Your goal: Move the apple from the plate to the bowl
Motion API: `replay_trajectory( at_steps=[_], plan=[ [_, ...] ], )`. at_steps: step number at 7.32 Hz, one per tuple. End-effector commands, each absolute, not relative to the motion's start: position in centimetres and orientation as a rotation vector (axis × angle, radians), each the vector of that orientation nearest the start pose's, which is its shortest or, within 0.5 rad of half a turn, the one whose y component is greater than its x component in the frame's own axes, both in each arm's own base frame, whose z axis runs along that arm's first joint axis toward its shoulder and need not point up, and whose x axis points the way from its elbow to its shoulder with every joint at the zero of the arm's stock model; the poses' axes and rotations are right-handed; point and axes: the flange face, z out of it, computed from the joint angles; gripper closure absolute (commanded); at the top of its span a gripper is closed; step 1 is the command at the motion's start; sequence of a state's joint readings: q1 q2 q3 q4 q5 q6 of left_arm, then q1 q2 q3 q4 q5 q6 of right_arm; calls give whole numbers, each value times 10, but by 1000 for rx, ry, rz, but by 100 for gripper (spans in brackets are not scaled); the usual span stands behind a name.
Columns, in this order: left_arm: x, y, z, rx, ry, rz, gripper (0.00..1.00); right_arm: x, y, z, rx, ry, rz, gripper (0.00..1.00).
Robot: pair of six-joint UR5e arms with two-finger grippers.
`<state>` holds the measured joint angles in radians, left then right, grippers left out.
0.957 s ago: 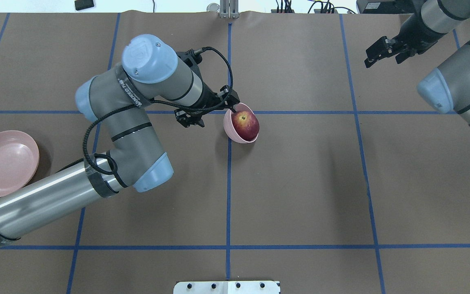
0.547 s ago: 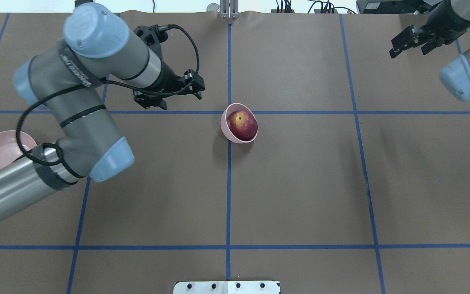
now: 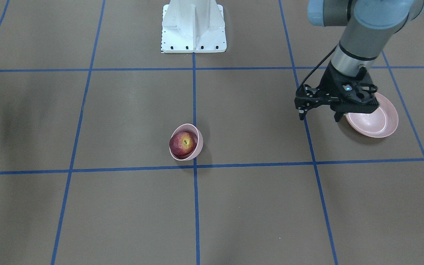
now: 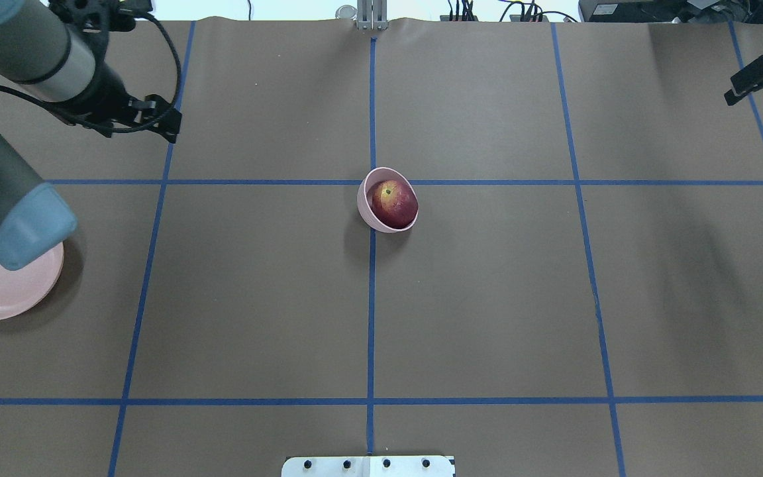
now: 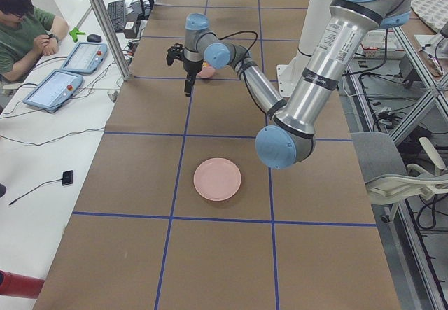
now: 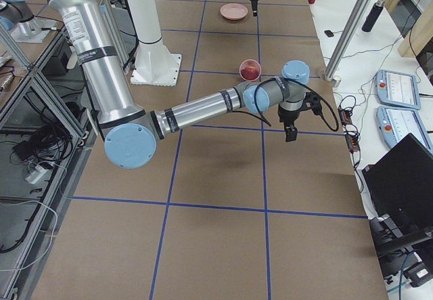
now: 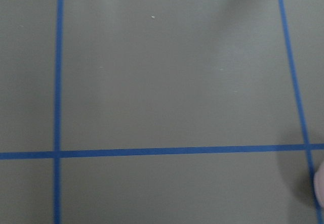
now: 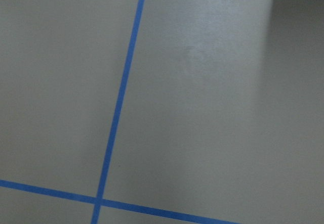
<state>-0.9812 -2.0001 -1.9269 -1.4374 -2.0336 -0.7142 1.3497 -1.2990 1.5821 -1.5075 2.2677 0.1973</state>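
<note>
apple (image 4: 395,202) in bowl (image 4: 363,205), plate (image 3: 377,125) apart — left pincer (image 3: 319,117) spread, aloft

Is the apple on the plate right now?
No, the apple sits inside the bowl at mid-table, well away from the bare plate.

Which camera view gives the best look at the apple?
The overhead exterior view: the apple lies unobstructed in the bowl, with its stem patch visible. The front-facing view shows it nearly as well. In the exterior right view it is tiny, and in the exterior left view it cannot be made out. The wrist views miss it.
</note>
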Motion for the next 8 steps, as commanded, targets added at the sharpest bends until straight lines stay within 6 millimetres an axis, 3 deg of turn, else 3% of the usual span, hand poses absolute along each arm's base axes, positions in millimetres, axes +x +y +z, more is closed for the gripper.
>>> replay_trajectory(
  at_steps=[1, 3, 4, 5, 7, 8],
  plan=[
    [138, -544, 379, 214, 607, 76, 2, -14, -591, 563, 135, -695, -120, 0],
    [21, -535, 475, 128, 718, 122, 2, 17, -574, 592, 99, -704, -52, 0],
    [3, -524, 526, 78, 724, 117, 2, 34, -554, 612, 69, -753, -9, 0],
    [-30, -506, 570, 36, 718, 64, 2, 49, -540, 622, 55, -786, 28, 0],
    [-43, -508, 628, 23, 716, 55, 2, 58, -533, 626, 54, -790, 47, 0],
    [-43, -511, 643, 46, 716, 62, 2, 64, -531, 626, 59, -790, 55, 0]
  ],
)
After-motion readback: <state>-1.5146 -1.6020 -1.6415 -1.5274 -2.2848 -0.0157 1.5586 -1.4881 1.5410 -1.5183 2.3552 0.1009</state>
